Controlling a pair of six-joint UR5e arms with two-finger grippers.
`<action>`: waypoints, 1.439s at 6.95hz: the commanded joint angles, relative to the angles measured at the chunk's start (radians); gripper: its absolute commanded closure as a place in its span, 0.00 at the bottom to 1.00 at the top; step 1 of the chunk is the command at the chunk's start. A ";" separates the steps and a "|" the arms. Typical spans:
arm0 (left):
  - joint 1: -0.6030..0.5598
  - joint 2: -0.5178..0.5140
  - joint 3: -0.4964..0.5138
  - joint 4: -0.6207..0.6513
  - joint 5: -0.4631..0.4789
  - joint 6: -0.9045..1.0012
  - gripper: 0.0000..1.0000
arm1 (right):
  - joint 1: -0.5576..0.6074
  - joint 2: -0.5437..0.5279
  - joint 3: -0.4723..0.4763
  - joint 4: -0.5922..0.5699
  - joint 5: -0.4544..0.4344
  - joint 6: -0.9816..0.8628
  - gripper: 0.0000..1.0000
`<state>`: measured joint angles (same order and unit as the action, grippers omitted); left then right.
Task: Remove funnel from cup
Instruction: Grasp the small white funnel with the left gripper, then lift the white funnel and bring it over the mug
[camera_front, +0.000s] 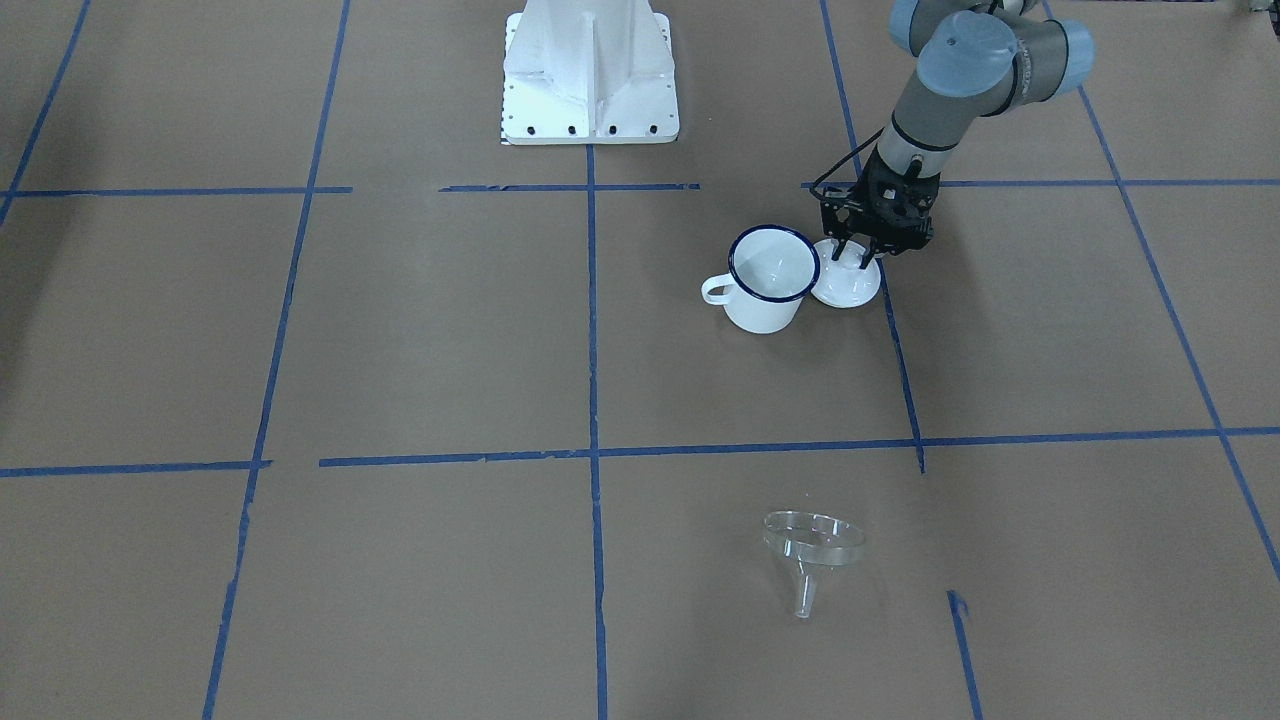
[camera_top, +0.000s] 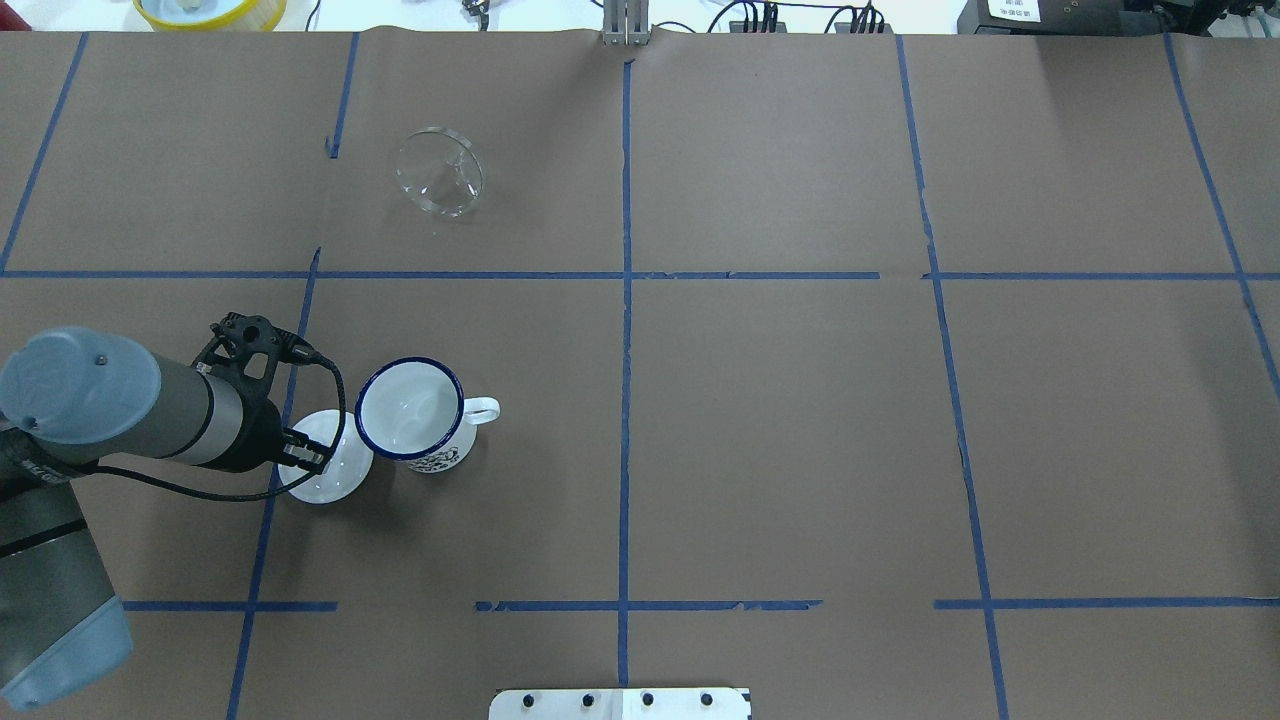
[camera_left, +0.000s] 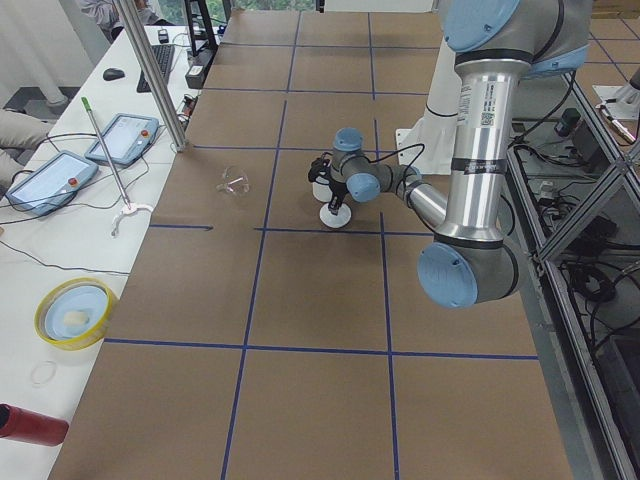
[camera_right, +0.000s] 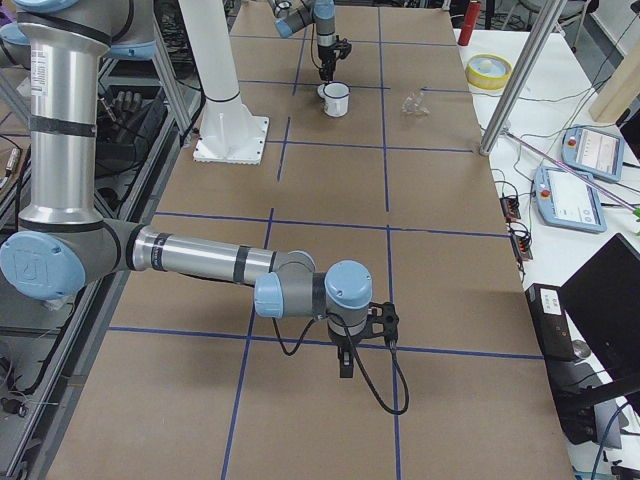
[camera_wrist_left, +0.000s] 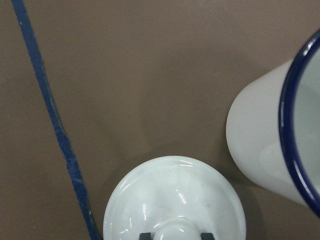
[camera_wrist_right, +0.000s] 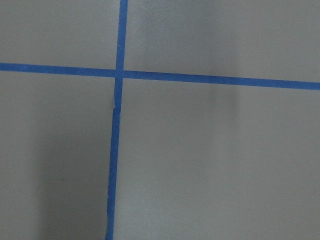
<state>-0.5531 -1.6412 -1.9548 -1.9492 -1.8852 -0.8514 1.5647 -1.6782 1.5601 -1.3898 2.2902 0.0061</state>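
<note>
The clear funnel (camera_front: 812, 545) lies on its side on the brown table, far from the cup, and also shows in the overhead view (camera_top: 438, 172). The cup (camera_front: 765, 300) is a white mug with a dark blue rim; it stands upright and looks empty (camera_top: 410, 410). My left gripper (camera_front: 850, 256) is down beside the cup, shut on the knob of a white round lid (camera_wrist_left: 175, 200) that rests on the table against the cup's side. My right gripper (camera_right: 345, 365) hangs over bare table far from these things; I cannot tell whether it is open or shut.
The white robot base (camera_front: 590, 80) stands at the table's robot side. Blue tape lines (camera_front: 592, 450) divide the brown surface into squares. Operator desks with tablets (camera_left: 50, 180) and a yellow bowl (camera_left: 72, 312) lie beyond the far edge.
</note>
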 joint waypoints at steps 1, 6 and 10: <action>-0.075 0.015 -0.060 0.010 -0.003 0.002 1.00 | 0.000 0.000 0.000 0.000 0.000 0.000 0.00; -0.160 -0.264 -0.208 0.520 -0.011 -0.033 1.00 | 0.000 0.000 0.000 0.000 0.000 0.000 0.00; -0.047 -0.393 -0.092 0.559 -0.012 -0.213 1.00 | 0.000 0.000 0.000 0.000 0.000 0.000 0.00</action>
<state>-0.6277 -2.0148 -2.0778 -1.3905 -1.8983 -1.0376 1.5647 -1.6782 1.5601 -1.3898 2.2902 0.0061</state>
